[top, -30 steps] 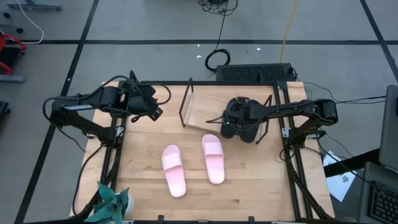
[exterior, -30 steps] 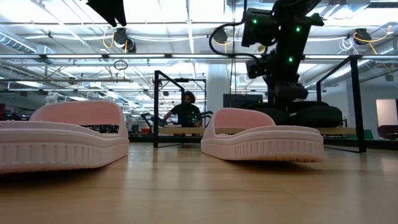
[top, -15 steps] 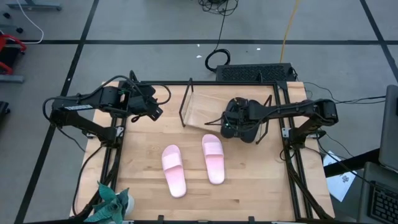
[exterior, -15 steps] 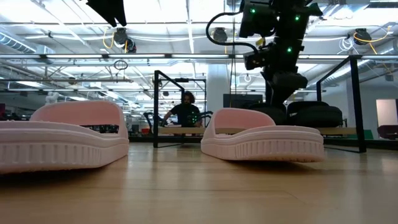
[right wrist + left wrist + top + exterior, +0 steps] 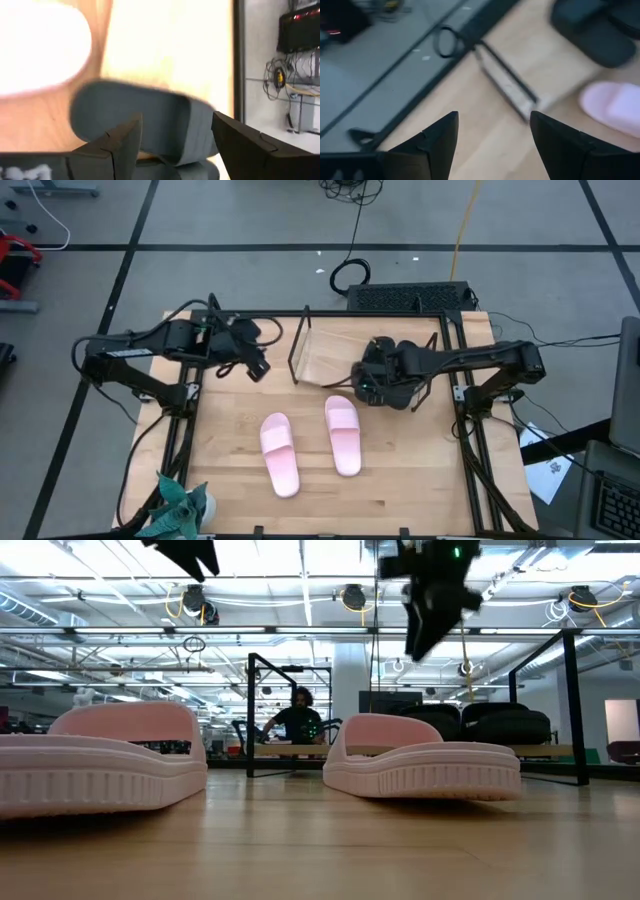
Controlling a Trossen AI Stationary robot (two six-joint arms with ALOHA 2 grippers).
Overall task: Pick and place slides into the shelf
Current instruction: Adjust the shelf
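Looking down on the tabletop (image 5: 400, 480), I have the shelf (image 5: 325, 355) standing at the far edge, its wooden base bare on the left side and two black slides (image 5: 405, 385) sitting together at its right end. Both of those count as placed, I'd say. Two pink slides are out on the open tabletop in front of the shelf: one pink slide (image 5: 342, 434) nearer the middle, the other pink slide (image 5: 280, 454) to its left, both lying flat with straps up, close together but not touching.

My right hand (image 5: 372, 377) is above the black pair at the shelf's front edge, fingers spread and nothing between them; its wrist camera looks at a slant onto a black strap. My left hand (image 5: 256, 366) hangs near the left end of the shelf, also spread and empty, with a pink slide at the edge of its wrist camera.

Risks from here, as I judge it. The right hand sits close to the thin shelf rods, so a careless pull-away could snag a rod and drag the shelf or knock the black pair loose. Going for the pink slides, both arms could crowd the same patch. Grabbing a strap off-centre may let the slide swing and clip the shelf's front rod.
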